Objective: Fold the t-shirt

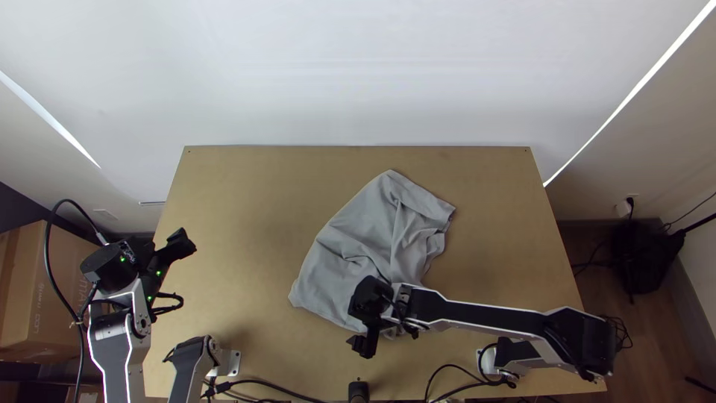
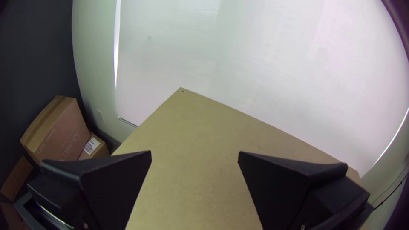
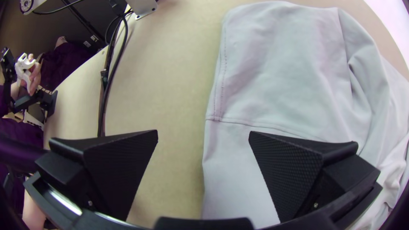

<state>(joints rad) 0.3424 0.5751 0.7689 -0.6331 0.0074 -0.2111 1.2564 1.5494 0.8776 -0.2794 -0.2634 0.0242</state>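
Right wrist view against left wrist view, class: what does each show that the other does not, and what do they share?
Right wrist view: the grey t-shirt with its stitched seams, and black cables by the table's edge.

Left wrist view: cardboard boxes beyond the table.

Both: bare wooden tabletop and an open gripper, left or right.

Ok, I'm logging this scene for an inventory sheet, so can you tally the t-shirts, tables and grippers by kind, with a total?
T-shirt, grey: 1
Table, light wood: 1
Grippers, black: 2 (left gripper and right gripper)
Total: 4
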